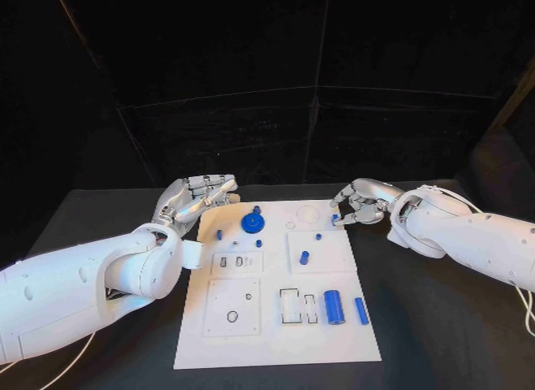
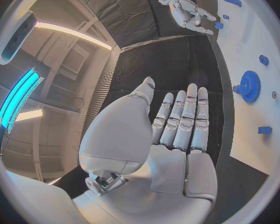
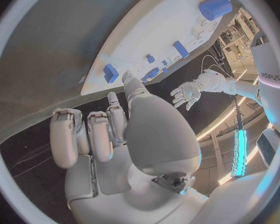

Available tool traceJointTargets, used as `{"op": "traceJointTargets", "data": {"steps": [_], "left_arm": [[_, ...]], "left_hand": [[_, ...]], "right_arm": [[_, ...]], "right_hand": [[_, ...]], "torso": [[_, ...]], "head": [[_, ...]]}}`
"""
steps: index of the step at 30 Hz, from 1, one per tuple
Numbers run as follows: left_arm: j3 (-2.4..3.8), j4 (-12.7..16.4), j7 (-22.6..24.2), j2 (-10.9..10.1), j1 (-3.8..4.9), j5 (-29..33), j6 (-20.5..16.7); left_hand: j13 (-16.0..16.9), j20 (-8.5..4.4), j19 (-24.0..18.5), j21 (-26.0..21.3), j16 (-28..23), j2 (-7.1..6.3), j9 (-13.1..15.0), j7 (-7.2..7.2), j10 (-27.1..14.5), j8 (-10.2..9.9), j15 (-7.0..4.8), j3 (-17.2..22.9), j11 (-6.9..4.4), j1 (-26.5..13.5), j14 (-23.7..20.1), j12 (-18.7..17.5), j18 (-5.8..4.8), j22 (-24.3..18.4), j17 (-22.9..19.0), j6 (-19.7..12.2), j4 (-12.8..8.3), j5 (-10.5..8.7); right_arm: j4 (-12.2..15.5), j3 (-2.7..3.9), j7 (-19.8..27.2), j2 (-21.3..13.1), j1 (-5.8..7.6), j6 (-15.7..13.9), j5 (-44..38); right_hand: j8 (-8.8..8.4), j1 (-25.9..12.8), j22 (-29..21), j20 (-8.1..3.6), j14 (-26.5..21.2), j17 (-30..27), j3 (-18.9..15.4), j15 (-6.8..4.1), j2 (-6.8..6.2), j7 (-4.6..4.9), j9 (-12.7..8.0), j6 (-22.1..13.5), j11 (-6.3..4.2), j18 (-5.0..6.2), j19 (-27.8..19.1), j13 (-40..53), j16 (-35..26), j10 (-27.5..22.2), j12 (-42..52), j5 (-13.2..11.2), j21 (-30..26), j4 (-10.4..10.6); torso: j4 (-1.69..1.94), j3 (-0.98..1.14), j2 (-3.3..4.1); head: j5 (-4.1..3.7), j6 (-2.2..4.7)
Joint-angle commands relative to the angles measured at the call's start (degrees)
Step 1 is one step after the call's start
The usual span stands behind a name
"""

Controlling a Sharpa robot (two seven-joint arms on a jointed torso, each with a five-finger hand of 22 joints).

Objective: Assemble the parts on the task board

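The white task board point(image 1: 267, 333) lies in the middle of the table. A blue gear point(image 1: 253, 223) point(image 2: 247, 86) stands near its far left part. Small blue pegs point(image 1: 304, 257) dot the middle, and a blue cylinder point(image 1: 334, 306) point(image 3: 214, 7) and a blue bar point(image 1: 361, 310) lie at the near right. My right hand point(image 1: 361, 205) point(image 3: 115, 129) hovers at the board's far right corner, fingers bent. Just off its fingertips stands a small blue block point(image 1: 335, 218) point(image 3: 110, 73), with no clear grip on it. At the board's far left corner my left hand point(image 1: 200, 197) point(image 2: 177, 129) is flat, with straight fingers and nothing in it.
Black table point(image 1: 442, 341) surrounds the board on all sides. White raised plates with slots and holes point(image 1: 235, 307) sit on the board's near left. Black curtains close off the back.
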Motion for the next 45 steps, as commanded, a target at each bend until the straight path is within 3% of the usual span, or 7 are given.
{"op": "traceJointTargets", "data": {"steps": [1, 8, 30, 45], "left_arm": [[0.04, 0.0, 0.27, 0.08, 0.05, -0.36, 0.71], [0.04, 0.03, 0.28, 0.05, 0.04, -0.36, 0.68], [0.04, 0.03, 0.28, -0.06, 0.04, -0.36, 0.67], [0.04, 0.0, 0.27, -0.08, 0.04, -0.36, 0.69]], "left_hand": [[-0.03, 0.18, 0.31, -0.36, -0.21, 0.16, -0.04, 2.19, 0.03, -0.33, 0.01, 0.03, 0.1, 0.4, -0.37, -0.25, 0.25, -0.05, -0.09, -0.19, -0.35, -0.2], [-0.03, 0.18, 0.32, -0.37, -0.23, 0.17, -0.04, 2.18, 0.04, -0.33, 0.01, 0.03, 0.09, 0.4, -0.37, -0.25, 0.25, -0.06, -0.1, -0.18, -0.37, -0.19], [-0.03, 0.18, 0.32, -0.37, -0.23, 0.17, -0.04, 2.18, 0.04, -0.33, 0.01, 0.03, 0.09, 0.4, -0.37, -0.25, 0.25, -0.06, -0.1, -0.18, -0.37, -0.19], [-0.03, 0.18, 0.32, -0.37, -0.23, 0.17, -0.04, 2.18, 0.04, -0.33, 0.01, 0.03, 0.09, 0.4, -0.37, -0.25, 0.25, -0.06, -0.1, -0.18, -0.37, -0.19]], "right_arm": [[-0.33, 0.01, -0.79, 0.33, 0.08, 1.77, -1.46], [-1.05, 0.0, -1.79, 0.89, 0.03, 2.9, -2.12], [-2.4, 0.0, -2.8, 2.08, -0.22, 3.93, -2.49], [-2.94, 0.0, -3.17, 2.44, -0.32, 3.64, -2.5]], "right_hand": [[0.05, 0.53, 6.89, 0.19, 4.82, 9.6, -0.06, 0.27, 0.33, 0.18, 0.14, 0.58, 0.19, -0.3, -0.2, 2.3, 0.18, -0.3, -0.21, 0.22, -0.26, -0.46], [0.34, 0.77, 7.0, 0.24, 4.83, 9.67, -0.06, 0.28, 0.8, 0.14, 0.24, 1.38, 0.16, -0.32, -0.12, 2.43, 0.19, -0.17, -0.1, 0.19, -0.23, -0.68], [0.97, 1.03, 7.44, 0.08, 4.89, 9.92, 0.52, 0.02, 2.79, -0.22, 0.33, 3.89, -0.17, -0.41, 0.23, 2.89, 0.25, 0.29, 0.29, -0.54, -0.09, -0.97], [1.75, 1.29, 7.93, -0.59, 4.94, 10.12, 2.35, -0.79, 5.0, -1.4, 0.4, 7.51, -1.17, -0.51, 0.61, 3.47, 0.29, 0.82, 0.74, -1.22, 0.07, -1.1]], "torso": [[-0.09, 0.0, -0.02], [0.07, -0.02, -0.02], [-0.04, 0.05, -0.04], [-0.05, 0.08, -0.05]], "head": [[0.1, -0.06], [-0.19, -0.02], [-0.1, -0.19], [-0.1, -0.28]]}}
